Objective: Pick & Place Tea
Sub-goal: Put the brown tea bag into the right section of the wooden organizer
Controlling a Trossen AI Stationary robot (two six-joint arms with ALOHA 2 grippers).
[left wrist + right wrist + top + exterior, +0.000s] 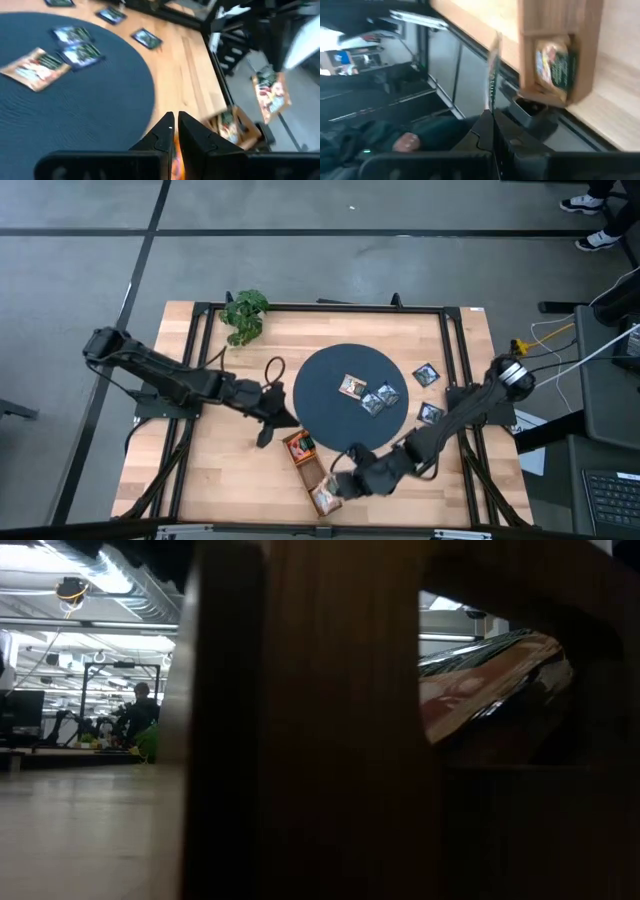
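**Sachets on the mat, both arms at the tray**

Tea sachets lie flat around the round dark mat (320, 405): three sachets (367, 393) clustered on it toward its right side, and two dark sachets (427, 375) on the bare wood just off its right edge, well apart from each other. They are square, so no long axis shows.

The compartment tray (310, 470) runs diagonally from the mat's near edge toward the tabletop (220, 470) front edge, with sachets in its compartments.

The right gripper (345, 482) hangs over the tray's near end, jaws pinching a sachet (493, 75) edge-up. The left gripper (268, 430) sits just left of the mat beside the tray's far end, jaws shut and empty above the table.

Open wood lies left of the mat; a plant (245, 313) stands at the far-left corner.
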